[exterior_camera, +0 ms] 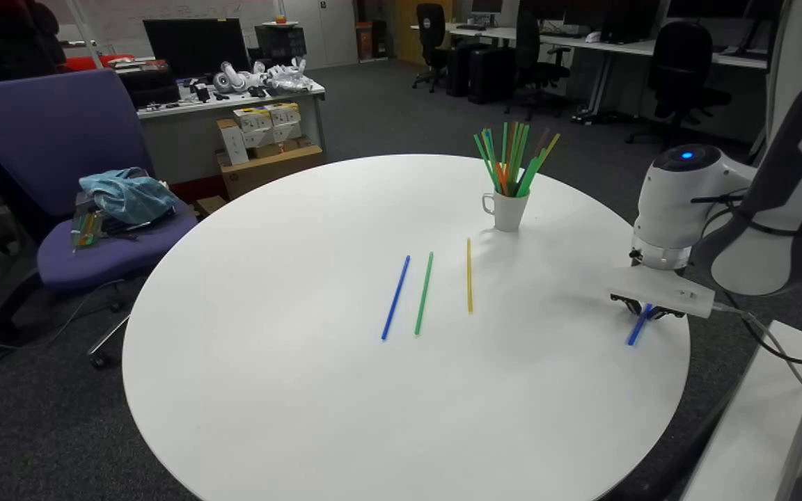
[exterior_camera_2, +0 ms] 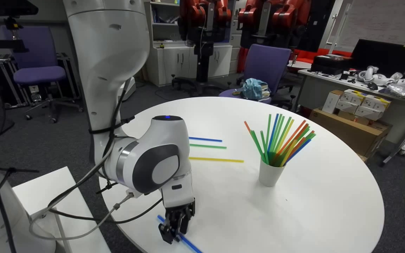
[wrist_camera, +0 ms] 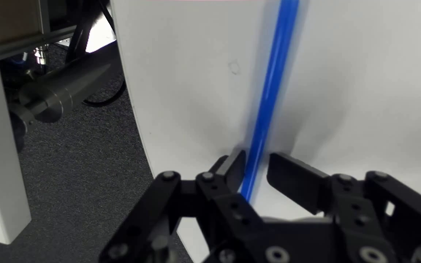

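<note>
The black two-finger gripper point(wrist_camera: 257, 157) has its jaws slightly apart, the thin blue plastic straw point(wrist_camera: 272, 80) between them, not gripped. It should squeeze slowly, centring the straw.

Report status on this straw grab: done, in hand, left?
Done: the gripper is low over the table, its fingers either side of a blue straw. In hand: the grip; the wrist view shows a gap beside one finger, so not clamped. Left: probably close and lift. Another blue straw, a green straw and a yellow straw lie loose; the cup holds a bunch.
</note>
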You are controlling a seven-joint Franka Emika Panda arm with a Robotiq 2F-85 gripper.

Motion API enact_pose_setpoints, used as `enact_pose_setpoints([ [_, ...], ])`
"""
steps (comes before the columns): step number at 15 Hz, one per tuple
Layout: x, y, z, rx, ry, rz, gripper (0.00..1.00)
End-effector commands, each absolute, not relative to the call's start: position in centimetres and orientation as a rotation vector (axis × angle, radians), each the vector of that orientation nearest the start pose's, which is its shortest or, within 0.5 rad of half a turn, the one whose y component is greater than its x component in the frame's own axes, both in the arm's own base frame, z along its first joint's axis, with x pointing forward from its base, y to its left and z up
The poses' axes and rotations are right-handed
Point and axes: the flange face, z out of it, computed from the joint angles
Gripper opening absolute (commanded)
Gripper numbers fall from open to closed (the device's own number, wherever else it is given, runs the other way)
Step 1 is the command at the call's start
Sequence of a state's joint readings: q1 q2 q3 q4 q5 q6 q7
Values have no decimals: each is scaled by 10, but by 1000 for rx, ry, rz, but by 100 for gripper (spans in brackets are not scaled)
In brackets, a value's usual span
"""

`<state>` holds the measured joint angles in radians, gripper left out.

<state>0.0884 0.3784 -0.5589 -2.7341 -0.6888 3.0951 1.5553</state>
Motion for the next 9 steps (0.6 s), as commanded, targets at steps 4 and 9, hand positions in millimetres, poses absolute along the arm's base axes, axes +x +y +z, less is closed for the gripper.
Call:
enact_pose_setpoints([
  [4, 333, -145, 117, -2656, 2028, -192, 1],
  [9, 339, -144, 120, -2654, 2023, -230, 0],
])
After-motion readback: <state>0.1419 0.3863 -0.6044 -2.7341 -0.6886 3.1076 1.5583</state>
